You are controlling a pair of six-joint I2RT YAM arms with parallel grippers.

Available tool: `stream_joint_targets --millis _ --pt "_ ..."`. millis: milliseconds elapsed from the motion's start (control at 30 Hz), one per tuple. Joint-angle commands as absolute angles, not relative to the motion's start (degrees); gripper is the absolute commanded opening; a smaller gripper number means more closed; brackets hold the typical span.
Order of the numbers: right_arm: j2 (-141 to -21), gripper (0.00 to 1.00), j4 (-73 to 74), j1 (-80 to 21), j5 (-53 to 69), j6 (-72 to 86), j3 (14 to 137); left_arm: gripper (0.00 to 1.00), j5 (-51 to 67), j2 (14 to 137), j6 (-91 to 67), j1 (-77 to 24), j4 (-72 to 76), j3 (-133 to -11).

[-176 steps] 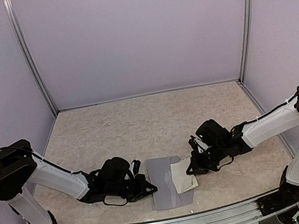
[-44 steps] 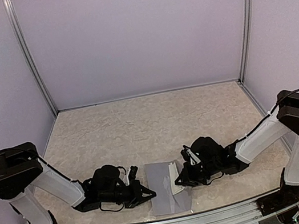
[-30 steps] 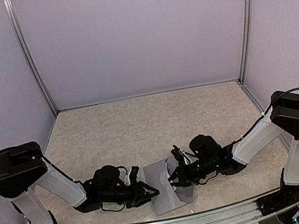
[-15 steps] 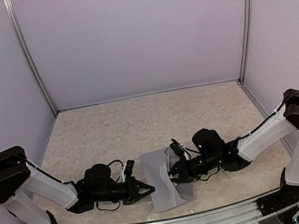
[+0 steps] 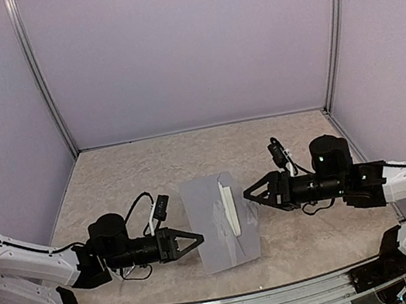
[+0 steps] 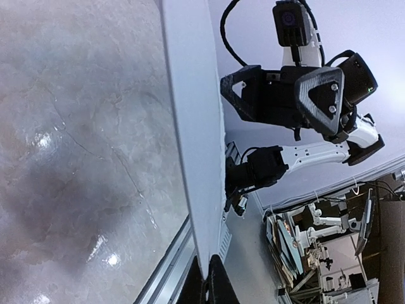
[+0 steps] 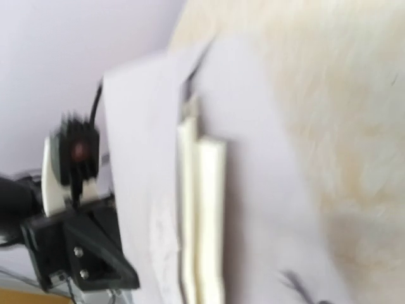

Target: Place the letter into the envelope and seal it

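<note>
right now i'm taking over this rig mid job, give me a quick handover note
Left gripper: shut on the left edge of the envelope, which seems tilted up off the table.
Right gripper: open, holding nothing, just right of the envelope.
Letter: folded, tucked into the envelope's opening, only a narrow strip showing.
Done: envelope gripped, letter partly in the envelope.
Left: push the letter fully in, close the flap, seal.

Blur smears the whole right wrist view, softening the envelope (image 7: 253, 158) and the letter (image 7: 202, 209); the bottom edge cuts off the left claw (image 6: 209, 285) in the left wrist view, tips only showing
</note>
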State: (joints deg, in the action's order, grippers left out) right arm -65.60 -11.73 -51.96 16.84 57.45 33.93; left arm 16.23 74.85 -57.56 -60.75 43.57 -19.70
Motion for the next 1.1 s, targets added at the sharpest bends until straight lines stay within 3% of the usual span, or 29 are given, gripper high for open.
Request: stream_joint_targets --millis 0,133,400,467,567,600,633,767,867,933,1000,1033,1067 --pt "-56.7 0.81 -2.2 -48.6 13.3 53.7 31.1 0.00 15.9 69.4 -52.4 -61.4 39.0 -21.9" --pt "-53.1 0.89 -3.1 -48.1 17.7 50.7 30.4 0.00 16.9 66.9 -51.1 -62.0 37.2 -23.5" --pt "-57.2 0.85 -12.3 -48.6 27.3 50.3 30.9 0.00 19.3 66.9 -49.1 -63.6 37.1 -26.8" --pt "-59.0 0.64 -13.9 -48.8 28.9 50.3 31.4 0.00 19.2 67.5 -49.0 -64.0 36.9 -27.4" --pt "-60.9 0.13 -15.0 -49.8 29.1 50.3 32.4 0.00 19.1 68.6 -49.0 -64.6 37.0 -28.3" --pt "-61.3 0.03 -15.5 -50.1 29.2 50.1 32.5 0.02 19.1 68.9 -49.0 -64.7 37.2 -28.5" --pt "-61.6 0.00 -16.0 -50.4 29.3 49.9 32.7 0.10 19.1 69.2 -49.1 -64.8 37.3 -28.9" --pt "-62.7 0.00 -17.1 -51.4 30.1 49.2 33.1 0.34 19.1 70.9 -49.4 -64.9 39.0 -29.9" --pt "-63.4 0.00 -17.6 -52.2 31.0 48.7 33.6 0.39 18.5 72.2 -49.4 -64.9 39.4 -30.4" --pt "-63.5 0.00 -17.0 -52.5 31.2 48.3 34.1 0.32 17.3 73.0 -49.5 -64.9 38.8 -30.7" --pt "-62.9 0.03 -16.0 -52.5 30.1 48.2 34.3 0.09 15.6 73.4 -49.6 -64.9 37.4 -30.6" --pt "-62.0 0.16 -15.1 -52.5 28.2 48.4 34.2 0.00 15.1 73.4 -49.5 -64.9 36.7 -30.5" --pt "-61.1 0.29 -13.9 -52.3 25.8 48.7 34.1 0.00 15.2 73.3 -49.3 -64.9 36.6 -30.2"
